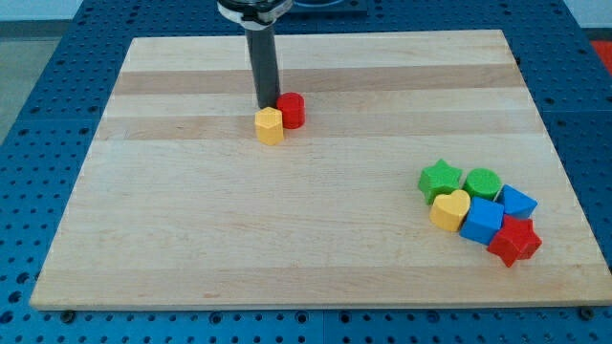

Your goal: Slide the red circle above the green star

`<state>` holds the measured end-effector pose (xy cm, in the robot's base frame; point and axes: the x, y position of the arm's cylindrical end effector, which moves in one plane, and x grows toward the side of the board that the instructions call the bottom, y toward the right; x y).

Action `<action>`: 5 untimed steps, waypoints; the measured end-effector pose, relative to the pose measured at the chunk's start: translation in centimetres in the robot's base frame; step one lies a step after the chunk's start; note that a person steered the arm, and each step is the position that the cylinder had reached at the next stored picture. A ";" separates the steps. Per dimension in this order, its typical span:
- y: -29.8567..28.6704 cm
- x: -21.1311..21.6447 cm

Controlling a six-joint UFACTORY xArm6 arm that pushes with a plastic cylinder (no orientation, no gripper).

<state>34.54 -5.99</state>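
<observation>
The red circle [293,109] stands on the wooden board, near the view's top centre. A yellow hexagon block [270,125] touches its lower left side. My tip [267,104] is down on the board just left of the red circle and right above the yellow hexagon, close to both. The green star [440,179] lies far off at the view's lower right, at the top left corner of a cluster of blocks.
The cluster at the lower right also holds a green round block [483,182], a yellow heart [449,210], a blue cube [481,221], a second blue block [517,202] and a red star [514,240]. The board's edge [316,306] runs along the view's bottom.
</observation>
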 end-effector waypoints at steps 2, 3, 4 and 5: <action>6.1 0.2; 6.4 0.7; 3.9 1.4; 2.9 3.3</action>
<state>37.85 -3.05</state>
